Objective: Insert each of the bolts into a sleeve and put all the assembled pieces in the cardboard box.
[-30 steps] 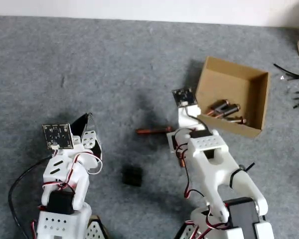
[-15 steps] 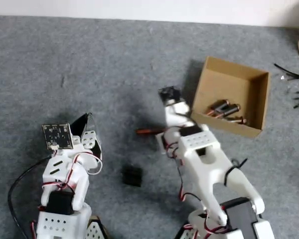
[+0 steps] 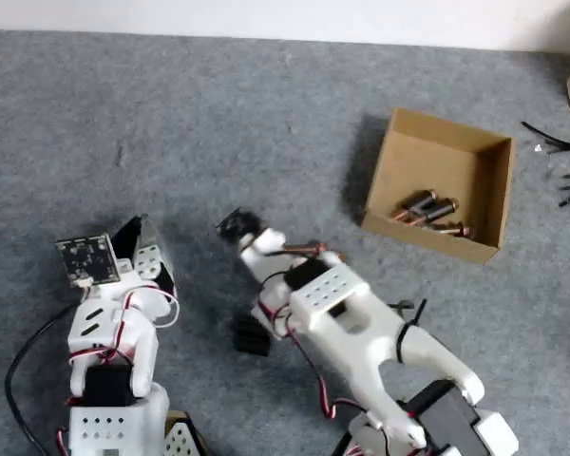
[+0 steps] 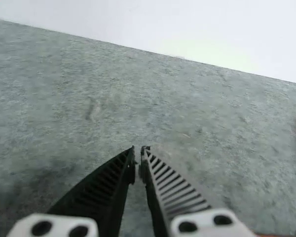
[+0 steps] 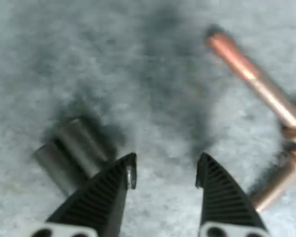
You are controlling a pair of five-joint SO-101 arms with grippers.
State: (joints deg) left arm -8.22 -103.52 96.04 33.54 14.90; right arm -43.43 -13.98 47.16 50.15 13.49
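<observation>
The left arm (image 3: 109, 332) sits at the near left of the grey table (image 3: 171, 114). The left gripper (image 4: 138, 152) is clenched with nothing in it, its two ribbed black fingers meeting almost tip to tip well above bare table. The right arm (image 3: 351, 318) rises from the near right and stretches across toward the middle of the table.

The right gripper (image 5: 166, 170) is released, its fingers spread wide and grasping nothing, with bare table between them. Two dark metal sleeves lie side by side just beside one fingertip; whether they touch it I cannot tell. In the high view they show as a dark block just left of the right arm.

Beyond the other fingertip lies a copper-coloured bolt (image 5: 246, 74), flat on the table and apart from the sleeves. A second bolt (image 5: 278, 180) lies at an angle to it, and the ends of the two come close together. Neither bolt is in a sleeve.

Farther back and to the right stands the cardboard box (image 3: 446, 157), open at the top and well apart from both grippers. Several assembled pieces (image 3: 427, 211) lie inside, gathered against its near wall. Past the box, at the table's right edge, a few thin black strips (image 3: 555, 143) lie scattered.
</observation>
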